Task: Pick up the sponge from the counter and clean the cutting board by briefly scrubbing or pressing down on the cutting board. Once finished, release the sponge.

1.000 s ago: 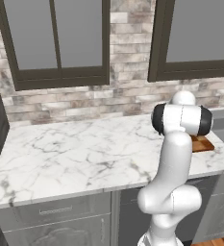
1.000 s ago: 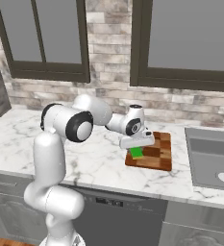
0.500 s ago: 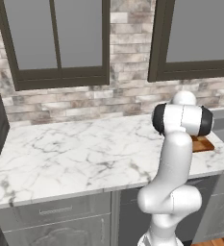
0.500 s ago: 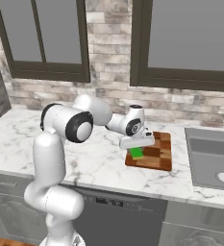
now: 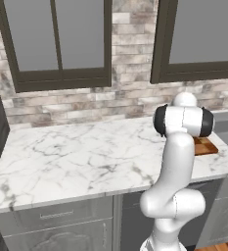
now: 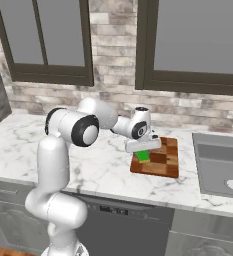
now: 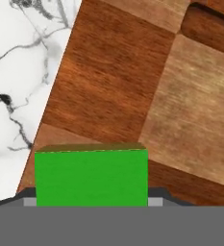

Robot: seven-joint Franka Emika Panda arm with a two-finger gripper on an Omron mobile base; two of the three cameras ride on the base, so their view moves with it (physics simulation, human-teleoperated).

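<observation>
Left base view: behind-left of arm, looking forward-down over desk point(image 5: 76, 157); cutting board point(image 5: 204, 146) at 3 o'clock. Right base view: behind-right, shares desk and board. Hand view: very close, straight down on the board.

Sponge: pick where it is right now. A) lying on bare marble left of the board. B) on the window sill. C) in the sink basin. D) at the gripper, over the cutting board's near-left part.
D. In the right base view the green sponge sits under the gripper above the cutting board; the hand view shows it against the board's wood, near the edge that meets the counter.
</observation>
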